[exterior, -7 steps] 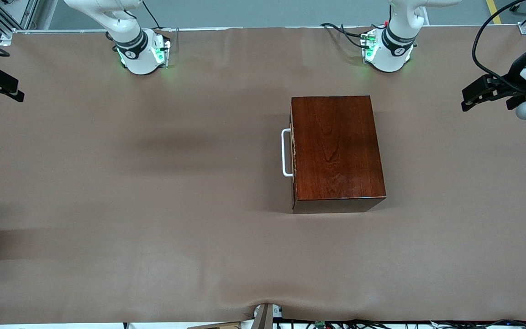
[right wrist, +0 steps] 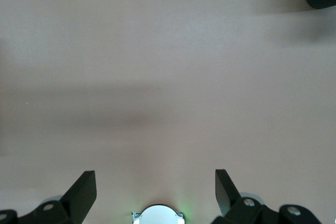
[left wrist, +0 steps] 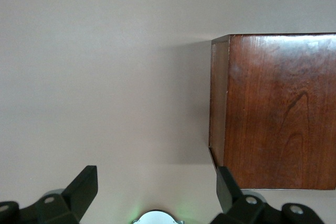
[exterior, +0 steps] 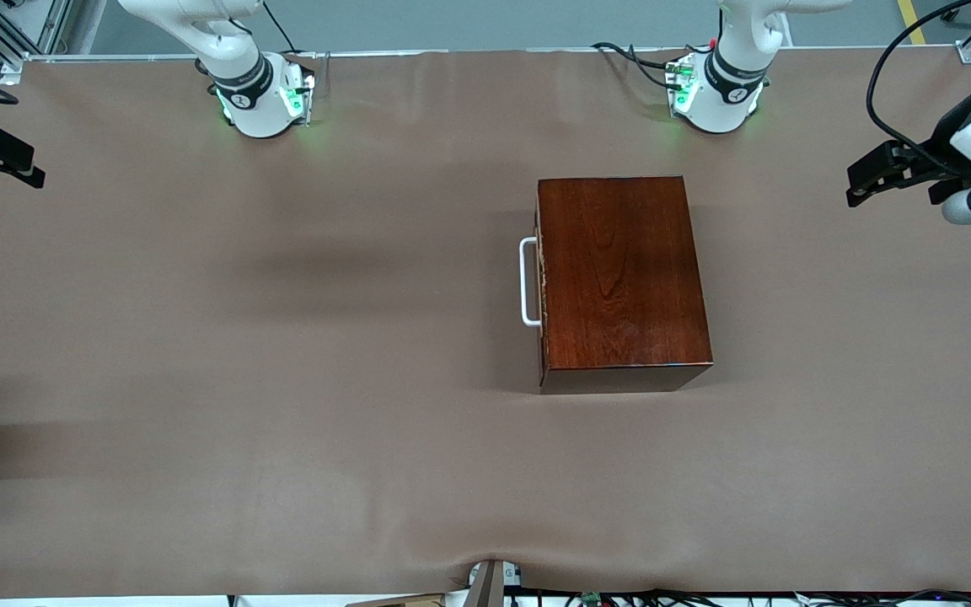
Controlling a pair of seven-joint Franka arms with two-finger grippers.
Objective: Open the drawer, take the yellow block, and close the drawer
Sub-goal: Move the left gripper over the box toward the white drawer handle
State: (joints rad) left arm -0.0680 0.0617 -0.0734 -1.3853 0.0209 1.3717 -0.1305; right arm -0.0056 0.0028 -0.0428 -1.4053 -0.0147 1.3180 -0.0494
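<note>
The bench (exterior: 283, 379) nearest the front camera is bare brown covering. At the centre of the front view, slightly toward three o'clock, stands the wooden box (exterior: 620, 274), resting flat, its drawer (exterior: 541, 282) pushed fully in so only a sliver of pale edge shows. The white handle (exterior: 527, 282) sticks out of the nine o'clock face, toward my right arm's end, which I judge makes that the side to pull from. The yellow block is not visible; presumably it sits inside the shut drawer.

My left gripper (exterior: 861, 179) hangs at about three o'clock over the bench edge, fingers spread wide with nothing between them; its wrist view shows the box's corner (left wrist: 273, 111) below. My right gripper (exterior: 22, 169) waits at about ten o'clock over the edge, likewise fully spread and empty.

Opening has not begun.
</note>
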